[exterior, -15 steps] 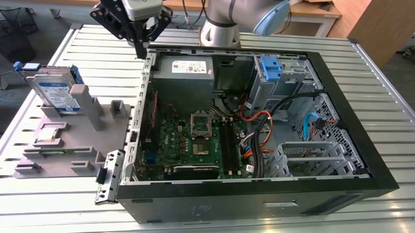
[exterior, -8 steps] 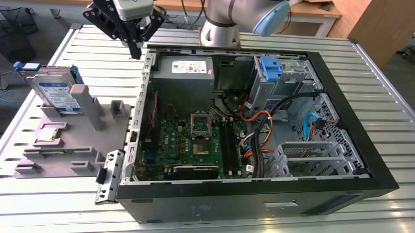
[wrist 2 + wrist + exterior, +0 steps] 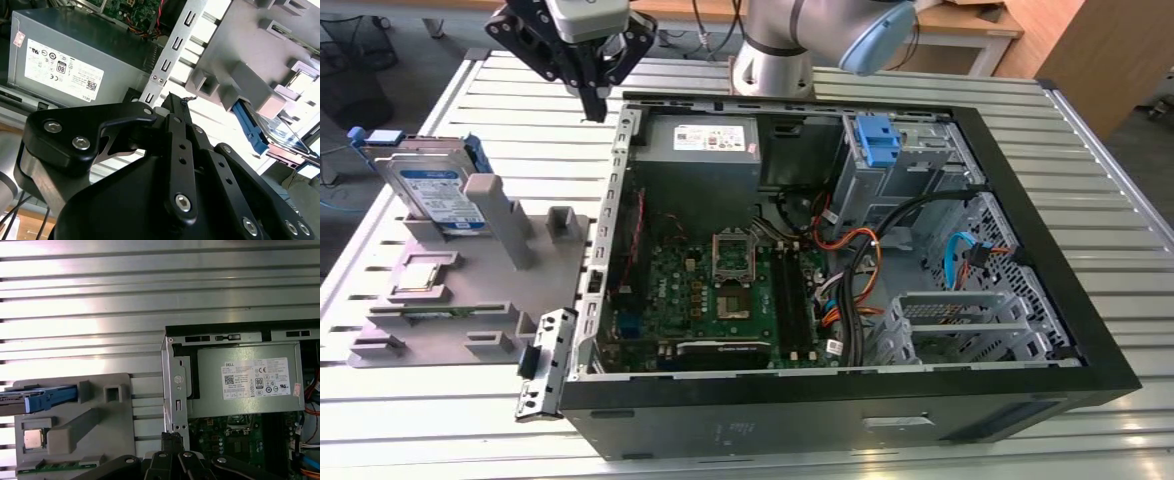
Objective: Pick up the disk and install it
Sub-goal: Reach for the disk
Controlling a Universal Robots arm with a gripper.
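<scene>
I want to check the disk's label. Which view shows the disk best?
The exterior view: the disk stands upright in the grey fixture, label face showing. The first wrist view shows the disk edge-on; the second wrist view shows its blue rail and a corner.

A slatted metal desk [image 3: 427, 440] carries an open computer case [image 3: 827, 425] mid-frame and a grey holder [image 3: 447, 310] at the exterior view's left.

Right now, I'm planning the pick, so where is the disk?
In the exterior view, the disk stands upright in the grey fixture at the exterior view's left, outside the open computer case.
</scene>
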